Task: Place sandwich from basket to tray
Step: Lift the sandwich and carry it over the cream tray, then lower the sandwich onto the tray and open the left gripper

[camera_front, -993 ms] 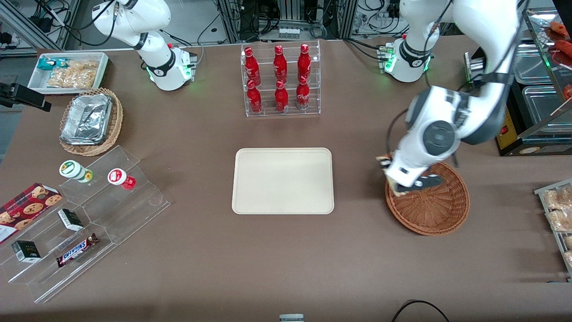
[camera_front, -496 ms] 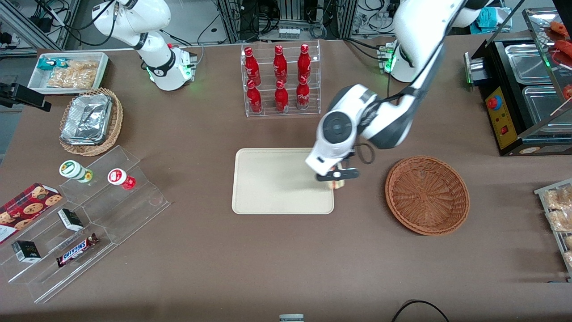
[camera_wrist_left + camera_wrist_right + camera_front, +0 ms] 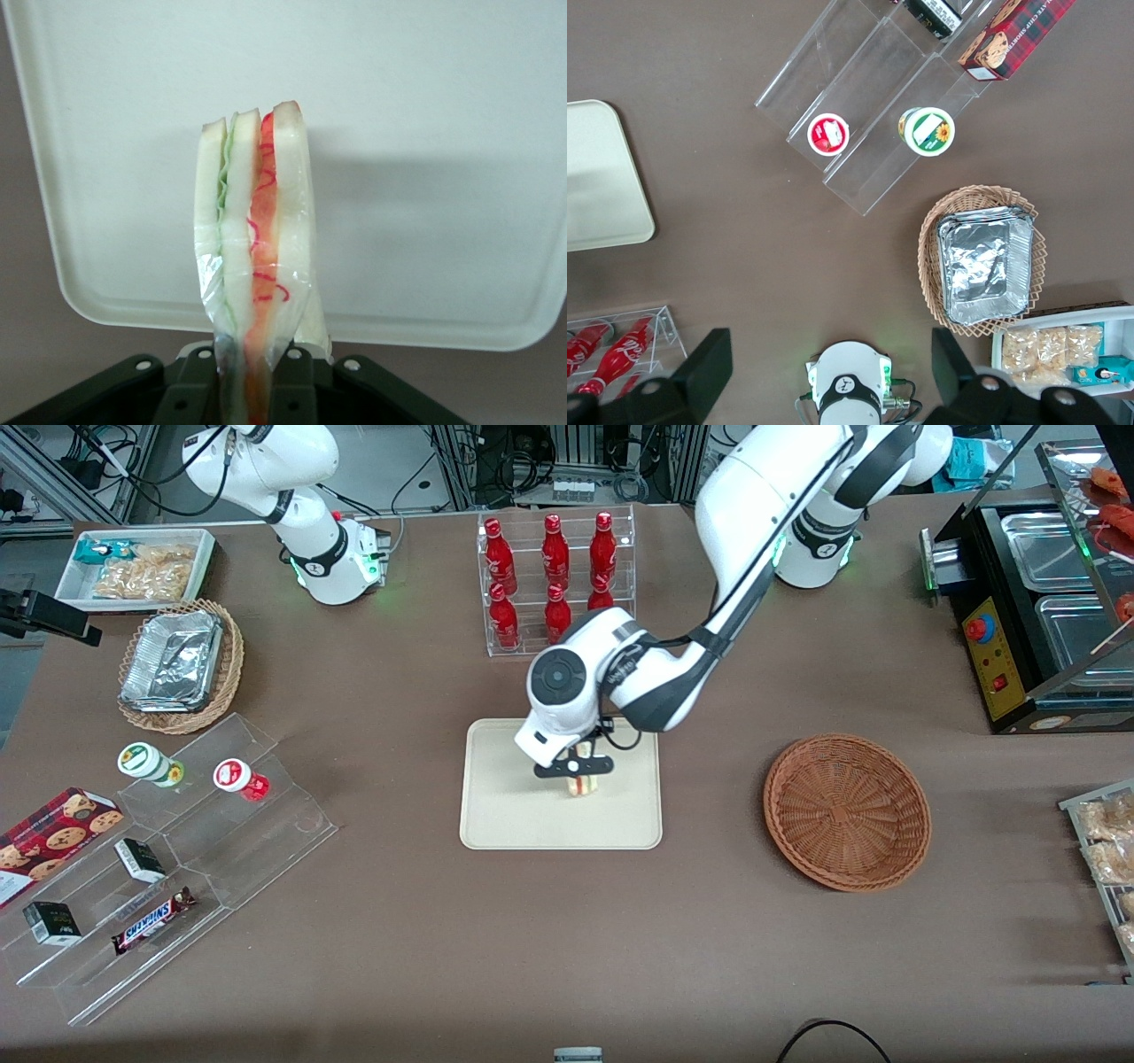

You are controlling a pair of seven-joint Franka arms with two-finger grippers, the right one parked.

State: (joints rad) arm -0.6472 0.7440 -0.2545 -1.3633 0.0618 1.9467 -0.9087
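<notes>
We hold the sandwich [image 3: 581, 784] pinched on its two bread faces in the gripper [image 3: 576, 769], with the wedge hanging point-down over the middle of the tray [image 3: 505, 815], probably so that it can go straight down and rest on the flat surface without losing its filling. The basket [image 3: 847, 811] lies toward the working arm's end of the table, well apart and with nothing in it. The rack of red bottles [image 3: 555, 584] stands farther from the front camera than the tray, so we judge that nothing blocks the descent.
</notes>
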